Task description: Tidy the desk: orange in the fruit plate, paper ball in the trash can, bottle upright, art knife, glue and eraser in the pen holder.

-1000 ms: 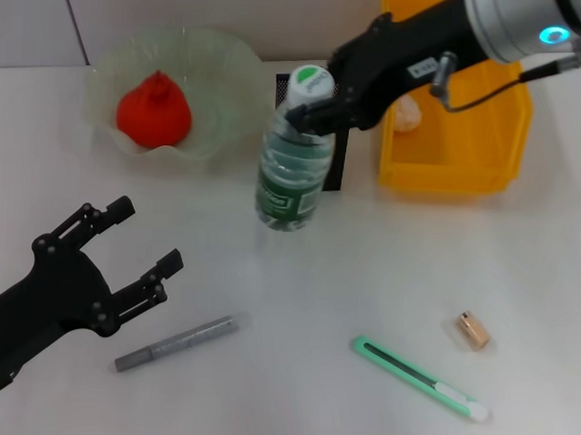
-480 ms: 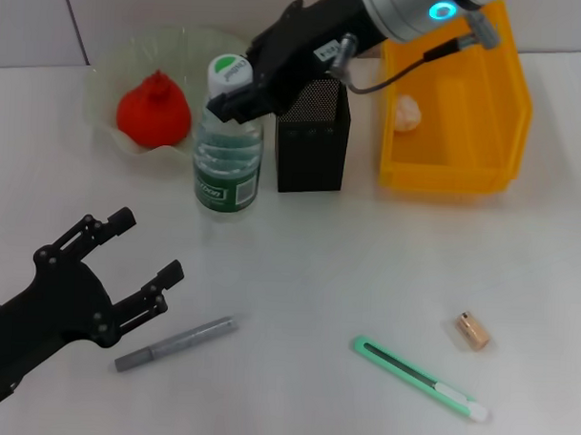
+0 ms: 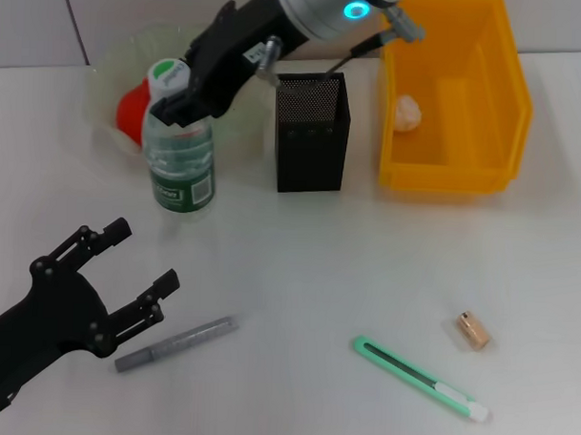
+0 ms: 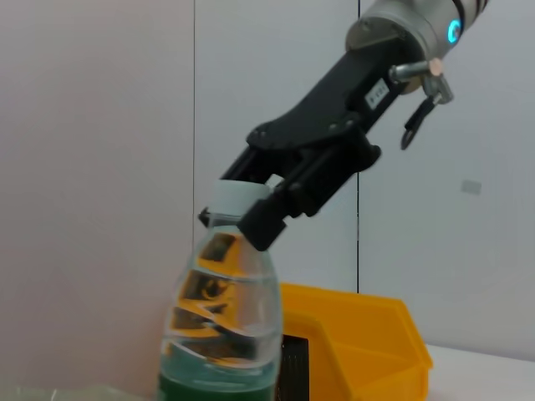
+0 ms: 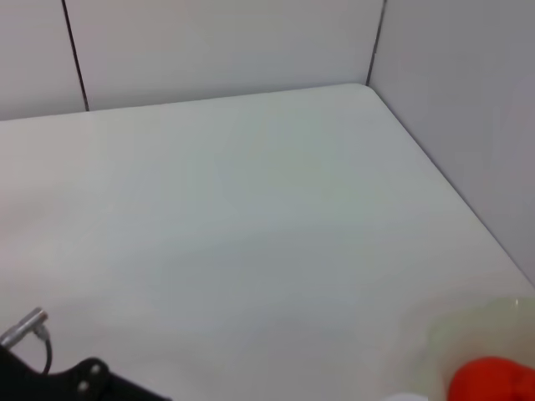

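Clear plastic bottle with green label, lettering unreadable, stands at ten o'clock, neck clamped by right gripper; one mesh pen holder; left gripper spread wide.

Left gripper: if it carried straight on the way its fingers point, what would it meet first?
Probably the bottle, which the right gripper holds by the neck. The left gripper is open, pointing that way over bare table; depth is uncertain.

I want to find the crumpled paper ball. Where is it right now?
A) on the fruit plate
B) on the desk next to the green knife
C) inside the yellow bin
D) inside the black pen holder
C: the paper ball lies on the floor of the yellow bin, not in the black pen holder.
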Controlling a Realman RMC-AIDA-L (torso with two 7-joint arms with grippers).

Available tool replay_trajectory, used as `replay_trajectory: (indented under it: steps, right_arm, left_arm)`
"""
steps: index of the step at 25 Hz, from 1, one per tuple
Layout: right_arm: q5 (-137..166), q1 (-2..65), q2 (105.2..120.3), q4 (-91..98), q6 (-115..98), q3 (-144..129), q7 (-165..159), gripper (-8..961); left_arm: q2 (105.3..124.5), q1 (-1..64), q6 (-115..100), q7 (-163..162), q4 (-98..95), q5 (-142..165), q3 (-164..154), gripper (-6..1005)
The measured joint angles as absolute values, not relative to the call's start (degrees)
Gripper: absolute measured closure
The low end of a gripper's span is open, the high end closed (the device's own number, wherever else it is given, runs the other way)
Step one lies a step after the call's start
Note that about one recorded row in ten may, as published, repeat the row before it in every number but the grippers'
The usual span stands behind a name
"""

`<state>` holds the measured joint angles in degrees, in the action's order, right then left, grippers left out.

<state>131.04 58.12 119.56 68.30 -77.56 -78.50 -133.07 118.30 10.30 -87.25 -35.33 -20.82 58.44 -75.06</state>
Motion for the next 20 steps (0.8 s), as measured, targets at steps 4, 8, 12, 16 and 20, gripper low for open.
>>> replay_trajectory:
  steps: [4,8,12,16,20]
  right_arm:
    - [130.8,61.2,119.59,64.6,-75.6,-78.8,-133.1,474]
    - [130.5,64.2,119.6,61.5,-74.4,-78.8,-133.0,473]
    - [130.5,66.5,119.65,59.0,-73.2,-78.8,-133.0,472]
    - [129.9,67.8,119.72,56.6,-70.9,-79.3,-132.9,470]
    - [128.0,69.1,119.73,53.5,-68.1,-80.4,-132.6,469]
  left_arm:
    - [118.3,9.8,-87.3,-35.3,-20.7,58.6,-75.2,185]
    - [118.29,9.6,-87.5,-35.3,-20.7,59.0,-75.2,185]
    - [118.24,9.4,-87.8,-35.3,-20.7,59.1,-75.3,184]
    - [118.22,9.4,-87.8,-35.3,-20.4,59.3,-75.3,184]
    - [118.21,9.4,-87.8,-35.3,-20.1,59.3,-75.5,184]
